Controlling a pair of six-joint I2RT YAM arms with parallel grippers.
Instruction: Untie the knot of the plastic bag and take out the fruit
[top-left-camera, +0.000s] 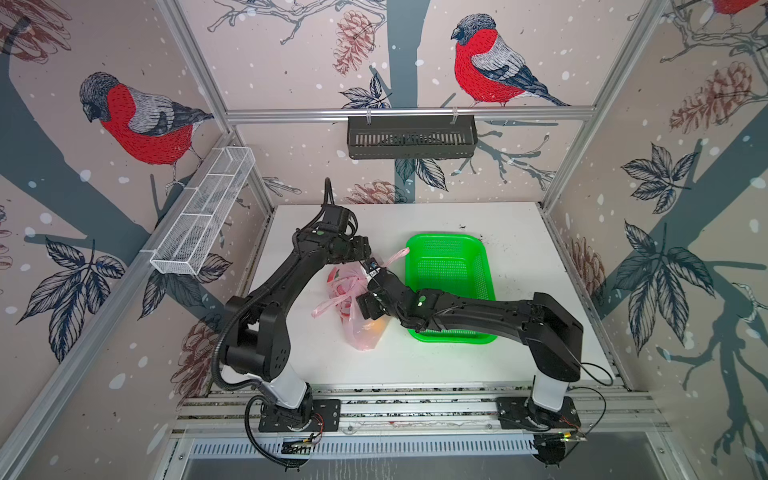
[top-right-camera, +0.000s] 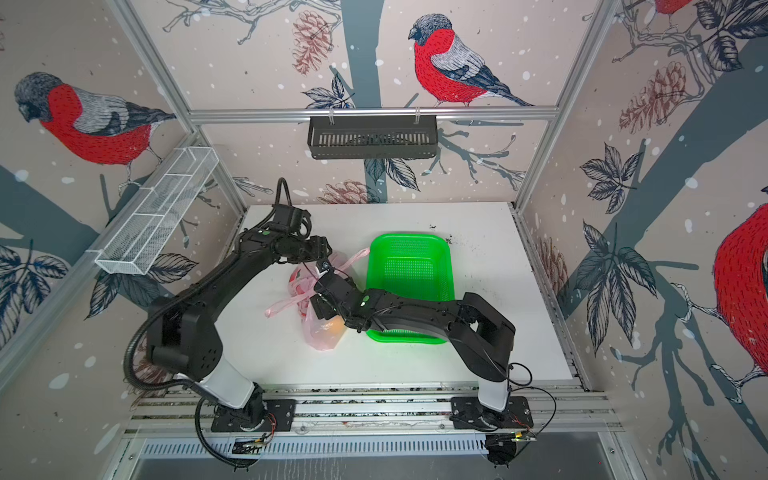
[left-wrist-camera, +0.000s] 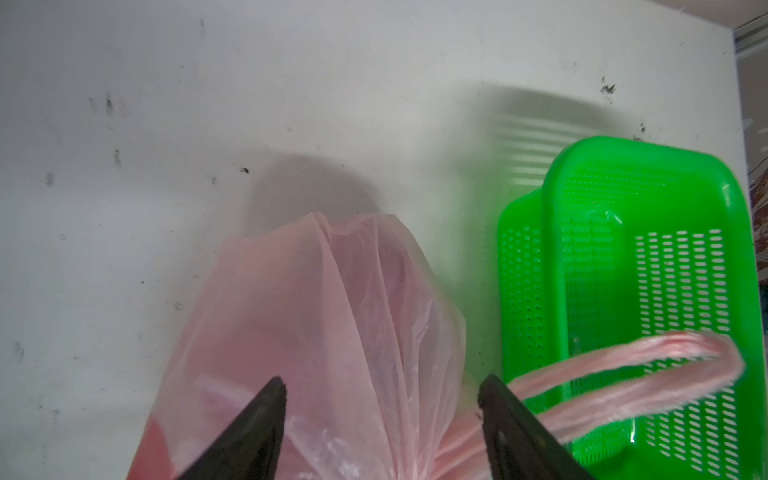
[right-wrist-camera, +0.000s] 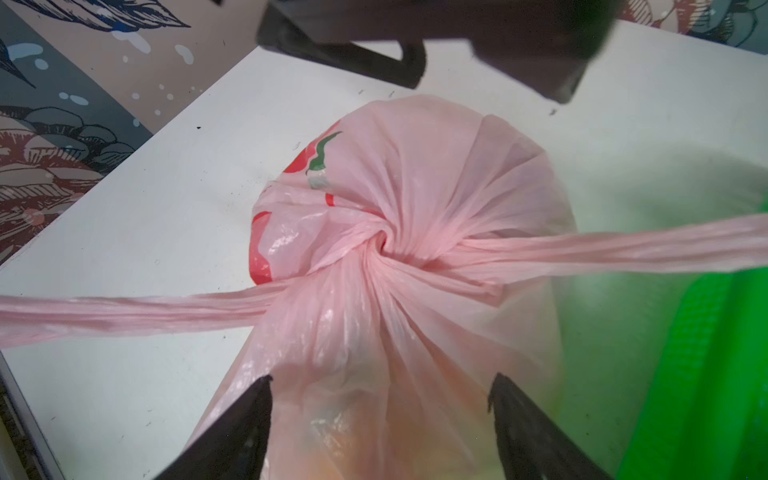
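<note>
The plastic bag (top-left-camera: 362, 338) lies on the tabletop (top-left-camera: 449, 362), just left of the green basket (top-left-camera: 449, 238), with its length running from near to far. In both top views the two arms meet above it. The knot (right-wrist-camera: 386, 245) is tied. In the right wrist view the film gathers in radial pleats into a tight twist on the upper side of the bag, and the two handles run out from it in opposite directions. The far handle (top-left-camera: 398, 254) reaches far and right to the left rim of the basket (this loop appears blurred in the left wrist view). The left handle (top-left-camera: 328, 306) lies out to the left on the tabletop. The left gripper (left-wrist-camera: 380, 384) hangs over the far end of the bag with its jaws released and well apart. Bag film shows between the fingers, but no pinch on it can be made out. The right gripper (right-wrist-camera: 382, 380) hangs over the near half of the bag, just on the near side of the knot. It is likewise released, with its jaws spread to either side of the bag body. The fruit (top-left-camera: 376, 326) is inside the bag: a round orange shape shows through the film at the near end, close below the right gripper, in both top views. The red patches on the left side of the bag are print on the film. What else the bag contains cannot be told.
</note>
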